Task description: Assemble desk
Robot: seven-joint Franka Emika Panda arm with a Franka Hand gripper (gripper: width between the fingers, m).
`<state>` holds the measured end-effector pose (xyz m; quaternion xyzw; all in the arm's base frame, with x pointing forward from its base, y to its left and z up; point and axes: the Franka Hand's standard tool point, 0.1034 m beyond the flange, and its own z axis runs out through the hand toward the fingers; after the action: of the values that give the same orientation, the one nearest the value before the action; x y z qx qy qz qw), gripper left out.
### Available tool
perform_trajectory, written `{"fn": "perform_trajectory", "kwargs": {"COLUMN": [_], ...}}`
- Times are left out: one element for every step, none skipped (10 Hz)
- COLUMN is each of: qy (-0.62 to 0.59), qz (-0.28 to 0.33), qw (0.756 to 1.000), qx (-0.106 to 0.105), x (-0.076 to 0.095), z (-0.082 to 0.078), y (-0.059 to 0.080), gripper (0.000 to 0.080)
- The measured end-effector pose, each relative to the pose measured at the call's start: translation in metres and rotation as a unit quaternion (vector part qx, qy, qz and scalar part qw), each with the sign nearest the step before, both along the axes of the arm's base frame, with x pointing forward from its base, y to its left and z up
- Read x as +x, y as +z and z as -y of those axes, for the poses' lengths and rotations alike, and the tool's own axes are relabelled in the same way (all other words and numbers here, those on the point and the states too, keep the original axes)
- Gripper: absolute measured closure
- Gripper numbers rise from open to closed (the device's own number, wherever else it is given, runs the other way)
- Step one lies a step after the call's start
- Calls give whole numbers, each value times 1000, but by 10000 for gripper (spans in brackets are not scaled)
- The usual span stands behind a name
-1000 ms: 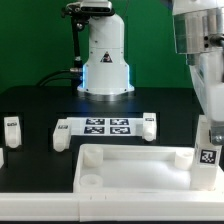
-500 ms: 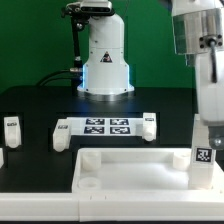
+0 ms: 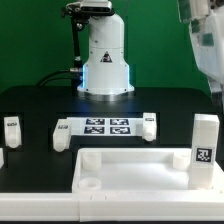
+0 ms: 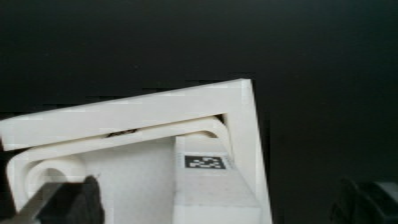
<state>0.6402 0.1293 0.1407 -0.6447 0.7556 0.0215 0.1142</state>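
The desk's white rimmed panel lies at the front of the black table, with a round hole in its near corner on the exterior view's left. One square leg with a black-and-white tag stands upright at the panel's corner on the exterior view's right. The arm's hand hangs above that leg, lifted off it. In the wrist view the gripper is open. Its dark fingers stand apart on either side of the tagged leg, and the panel corner lies beyond.
The marker board lies mid-table with a loose leg at each end. Another leg lies at the exterior view's left, and a further white piece shows at the frame edge. The robot base rises behind.
The gripper opened, let go of the leg and rose up and away. The leg stays upright at the panel's corner.
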Motion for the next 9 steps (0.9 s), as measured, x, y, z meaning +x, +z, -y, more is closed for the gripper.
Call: {"fn": "perform_trajectory", "kwargs": {"qy": [0,1,1,1,2,21,48,84,128], "qz": [0,0,0,0,0,5,9,10,7], "qw": [1000,1000,1000,1000,1000,1000,999,996,992], "qx": [0,0,0,0,0,-3,-7,-12,-19], "x": [0,0,0,0,0,-1,-14,-33,-54], "z": [0,0,0,0,0,0,3,5,3], "y": [0,0,-1,-1,-1,0,0,-1,-7], "gripper": [150,150,150,150,150,150,150,150,150]}}
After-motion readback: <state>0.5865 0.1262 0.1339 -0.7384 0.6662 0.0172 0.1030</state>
